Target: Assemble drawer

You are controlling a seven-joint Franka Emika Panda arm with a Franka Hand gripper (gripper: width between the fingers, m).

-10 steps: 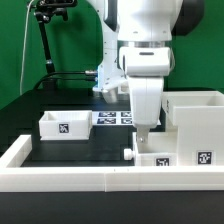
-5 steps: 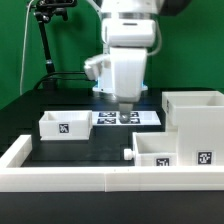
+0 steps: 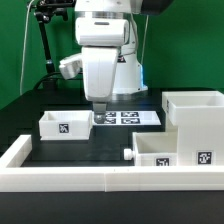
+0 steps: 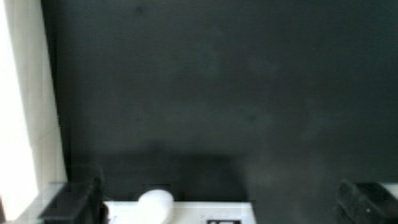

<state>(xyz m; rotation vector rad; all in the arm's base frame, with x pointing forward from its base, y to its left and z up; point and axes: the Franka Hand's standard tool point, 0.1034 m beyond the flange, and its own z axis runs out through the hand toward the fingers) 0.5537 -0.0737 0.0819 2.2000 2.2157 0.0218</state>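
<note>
The tall white drawer housing [image 3: 196, 113] stands at the exterior view's right. One tagged open-top tray [image 3: 165, 152] sits in front of it, its knob [image 3: 129, 154] pointing to the exterior view's left. A second tagged tray [image 3: 65, 125] sits at the left. My gripper [image 3: 100, 112] hangs open and empty above the table between the two trays, touching neither. In the wrist view my gripper [image 4: 228, 202] has its dark fingers [image 4: 79, 200] wide apart. A white tray with a round knob [image 4: 153, 202] shows low between them. I cannot tell which tray it is.
The marker board [image 3: 130, 118] lies flat behind the gripper. A low white rim [image 3: 60, 180] runs round the black table and shows in the wrist view [image 4: 18, 100]. A black stand [image 3: 44, 50] rises at the back left before a green backdrop.
My gripper has risen from beside the right tray's knob and moved toward the exterior view's left and back. It is now above the table near the marker board. The trays have not moved.
</note>
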